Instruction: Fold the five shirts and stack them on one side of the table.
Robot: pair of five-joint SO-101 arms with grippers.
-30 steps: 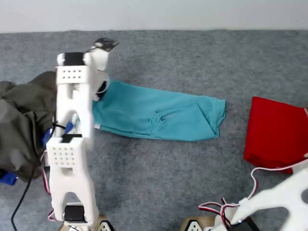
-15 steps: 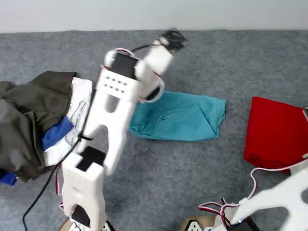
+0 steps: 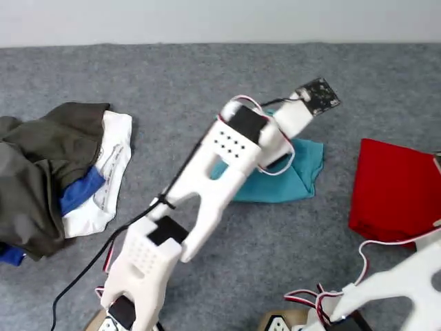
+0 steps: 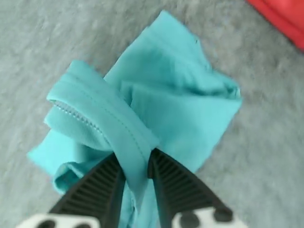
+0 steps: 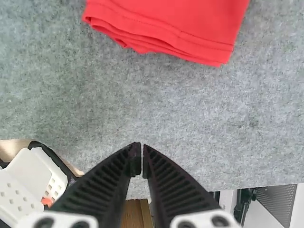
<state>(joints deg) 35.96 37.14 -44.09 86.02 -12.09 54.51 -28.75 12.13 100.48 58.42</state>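
Observation:
A teal shirt lies bunched on the grey table, partly folded over itself. My left gripper is shut on a fold of the teal shirt; in the high view that arm stretches across the middle with its gripper over the shirt. A folded red shirt lies at the right side. My right gripper is shut with nothing in it, over bare table a little short of the red shirt. A heap of unfolded shirts, olive, white and blue, sits at the left.
The right arm's base and its wires are at the bottom right. A black cable runs along the left arm. The table's far edge meets a pale wall.
My left arm swung from the left side across to the right, dragging the teal shirt's left end over onto its right half. The right arm stayed still.

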